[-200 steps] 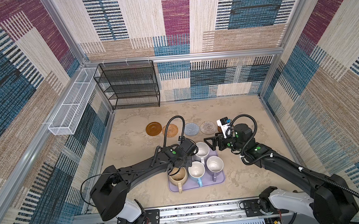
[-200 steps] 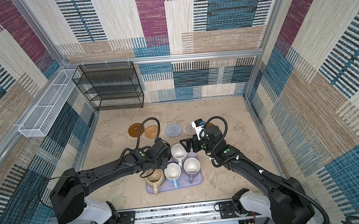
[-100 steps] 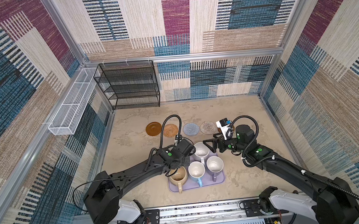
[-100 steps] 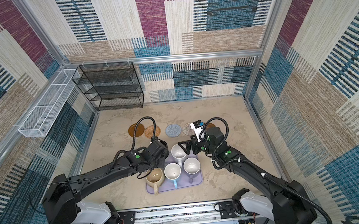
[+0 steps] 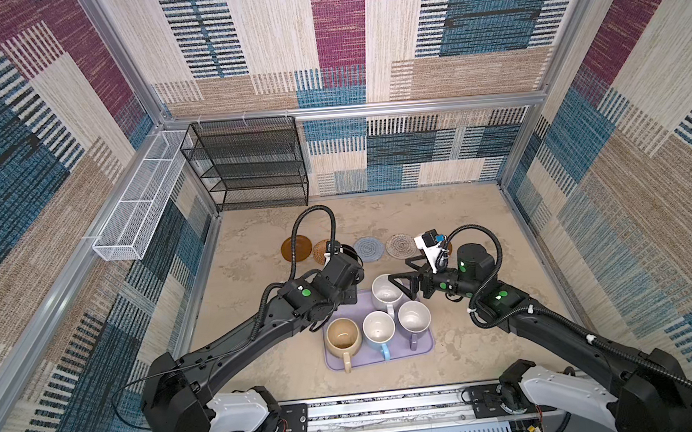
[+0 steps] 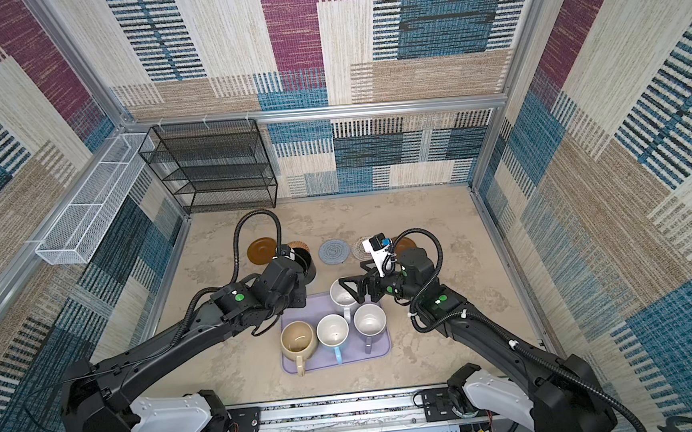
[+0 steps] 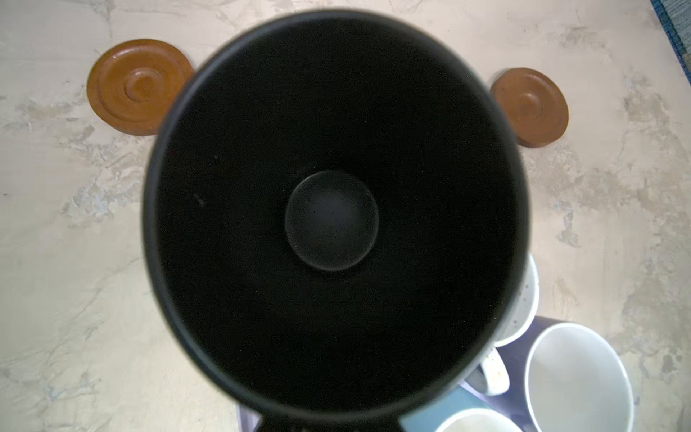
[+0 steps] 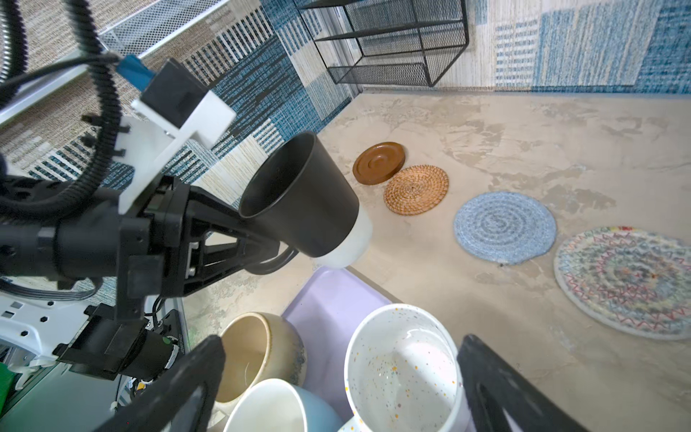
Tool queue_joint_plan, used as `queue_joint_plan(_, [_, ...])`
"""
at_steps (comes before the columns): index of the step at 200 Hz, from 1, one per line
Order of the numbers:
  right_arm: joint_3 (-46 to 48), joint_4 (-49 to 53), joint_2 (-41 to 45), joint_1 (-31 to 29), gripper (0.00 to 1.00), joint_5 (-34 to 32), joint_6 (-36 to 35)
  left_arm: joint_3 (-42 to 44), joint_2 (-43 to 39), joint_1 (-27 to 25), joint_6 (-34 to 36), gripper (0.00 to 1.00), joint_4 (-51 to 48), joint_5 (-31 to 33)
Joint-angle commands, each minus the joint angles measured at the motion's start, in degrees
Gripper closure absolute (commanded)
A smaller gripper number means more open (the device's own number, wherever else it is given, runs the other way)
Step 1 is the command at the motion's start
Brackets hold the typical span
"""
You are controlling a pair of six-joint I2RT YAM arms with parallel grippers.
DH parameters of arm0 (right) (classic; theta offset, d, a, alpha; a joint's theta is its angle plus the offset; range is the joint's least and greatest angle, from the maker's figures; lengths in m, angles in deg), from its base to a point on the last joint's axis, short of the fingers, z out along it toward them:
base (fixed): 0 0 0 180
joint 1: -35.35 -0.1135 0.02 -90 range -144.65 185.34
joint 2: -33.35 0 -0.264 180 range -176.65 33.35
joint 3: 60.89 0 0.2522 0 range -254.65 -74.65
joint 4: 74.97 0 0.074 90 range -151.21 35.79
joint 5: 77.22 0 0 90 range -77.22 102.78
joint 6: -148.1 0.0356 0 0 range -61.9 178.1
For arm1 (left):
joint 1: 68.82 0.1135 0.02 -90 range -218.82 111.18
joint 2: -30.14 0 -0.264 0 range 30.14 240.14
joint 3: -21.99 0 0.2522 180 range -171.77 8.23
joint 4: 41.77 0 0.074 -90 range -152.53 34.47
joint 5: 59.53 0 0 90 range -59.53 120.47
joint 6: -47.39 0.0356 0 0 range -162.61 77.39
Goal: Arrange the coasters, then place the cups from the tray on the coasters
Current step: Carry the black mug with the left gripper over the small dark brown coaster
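Left gripper (image 8: 275, 256): clamped tight on the handle of the black mug (image 8: 299, 198).
Black mug: held clear of the tray (image 5: 426, 345) and tipped on a slant, just past the tray's far-left corner. Its dark inside fills most of the left wrist view.
Right gripper (image 5: 400, 288): jaws spread wide with nothing gripped, poised at the tray's far-right part. In the right wrist view the speckled white mug (image 5: 384, 292) is seen between the fingers; contact with it cannot be told.
Speckled white mug: stood upright, alone in the tray's far row.
Tray's near row: the beige mug (image 5: 343, 336), light blue mug (image 5: 379, 327) and lavender mug (image 5: 414, 316) are set side by side from the tray's left to its right. All are upright, with handles turned toward the tray's near edge.
Coasters: laid in a row on the tabletop (image 5: 452, 209) beyond the tray's far edge. From the tray's left:
- a brown coaster (image 5: 296, 247)
- the rattan coaster (image 8: 415, 189) just beside it
- the blue-grey coaster (image 5: 369, 248)
- the white-grey coaster (image 5: 400, 245)
- a second brown coaster (image 6: 405, 244), partly hidden behind the right arm's camera
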Motion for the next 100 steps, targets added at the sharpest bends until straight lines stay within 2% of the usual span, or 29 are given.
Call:
queue_joint_plan(1, [0.33, -3.09, 0.66, -0.13, 0.0, -0.58, -1.09, -1.48, -0.2, 1.92, 2.24, 1.0, 2.35, 1.24])
queue_joint_plan(39, [-0.18, -2.25, -0.28, -0.51, 0.0, -3.31, -1.36, -3.41, 1.59, 5.92, 5.07, 1.0, 3.4, 0.43])
queue_joint_plan(66, [-5.37, 4.29, -2.4, -0.77, 0.0, -9.94, 0.92, -3.79, 2.51, 10.26, 7.3, 1.0, 4.96, -0.59])
queue_joint_plan(81, [-7.14, 5.11, -3.87, -0.79, 0.0, -8.33, 3.11, -3.12, 2.49, 12.6, 8.03, 1.0, 7.16, -1.38])
queue_joint_plan(100, [-7.52, 1.45, -6.4, -1.06, 0.0, -6.61, 5.56, -2.94, 3.34, 14.98, 8.48, 1.0, 9.18, -1.96])
